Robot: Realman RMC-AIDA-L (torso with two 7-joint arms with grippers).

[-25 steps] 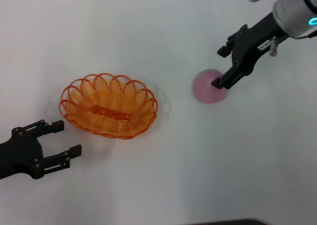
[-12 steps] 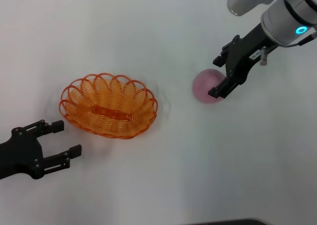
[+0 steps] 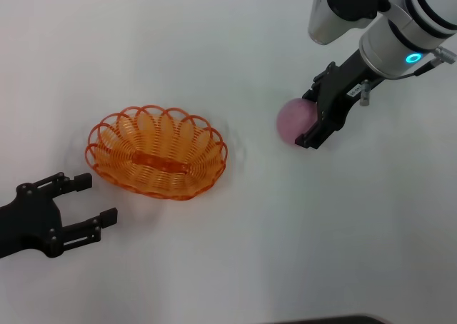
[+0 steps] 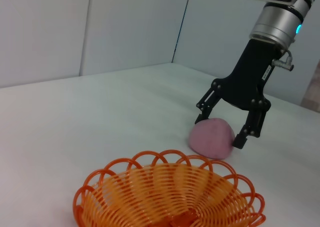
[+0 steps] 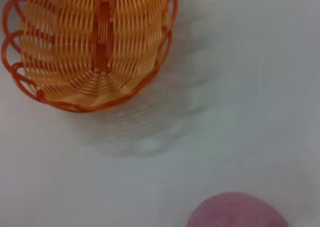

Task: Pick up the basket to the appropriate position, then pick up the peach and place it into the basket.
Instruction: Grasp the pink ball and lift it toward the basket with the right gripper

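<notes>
Since a second ago the right gripper (image 3: 314, 121) has swung in and dropped toward the peach (image 3: 293, 121), which has not shifted, and the arm's pale forearm has come into the head view above it; the basket (image 3: 156, 152) and the left gripper (image 3: 89, 199) sit where they were.

From the left wrist view the right gripper's fingers (image 4: 254, 130) are spread wide and straddle the peach (image 4: 212, 138), one on each side, tips low near the bench (image 3: 235, 252). They look not yet closed on the fruit, so it holds nothing. That stance suits a grasp across the widest part of the ball, which I judge to be the step in hand.

The left gripper rests low on the bench just beside the basket's near rim, its fingers parted and empty. The basket stands clear of both arms, well apart from the peach, mouth up, so the fruit can be lowered straight in.

The basket (image 5: 95, 42) is an oval of orange looped wire with a plastic sheen, a scalloped rim, an open ribbed weave and a flat bar along its base. The peach (image 5: 235, 211) is round, matte pink and faintly mottled. It looks smooth, so it may roll if nudged off-centre. The bench is plain, white and slightly textured.
</notes>
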